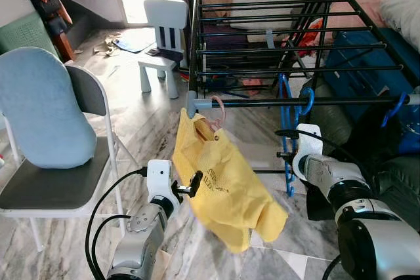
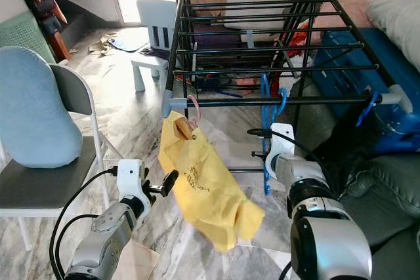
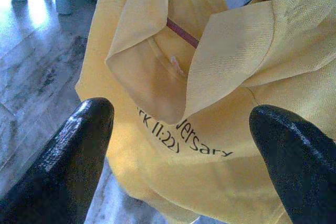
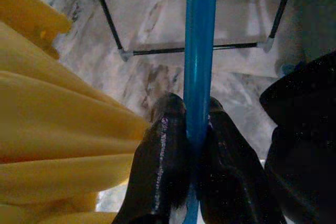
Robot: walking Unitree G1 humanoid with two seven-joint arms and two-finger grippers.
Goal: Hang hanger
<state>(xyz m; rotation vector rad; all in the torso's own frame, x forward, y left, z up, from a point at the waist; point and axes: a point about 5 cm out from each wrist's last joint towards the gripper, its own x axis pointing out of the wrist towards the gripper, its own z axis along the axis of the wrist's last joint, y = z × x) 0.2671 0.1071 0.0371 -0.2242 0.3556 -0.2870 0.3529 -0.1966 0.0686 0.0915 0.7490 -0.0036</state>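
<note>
The black drying rack [image 1: 295, 44] stands before me on the marble floor [image 1: 144, 122]. A yellow shirt [image 1: 223, 181] hangs from its front bar on a pink hanger [image 1: 217, 111]. The blue hanger [image 1: 287, 129] is held up at that same bar, just beside the shirt. My right end effector [image 4: 195, 145] is clenched on its blue shaft. My left end effector [image 3: 184, 145] is spread wide, released, close before the shirt's collar.
</note>
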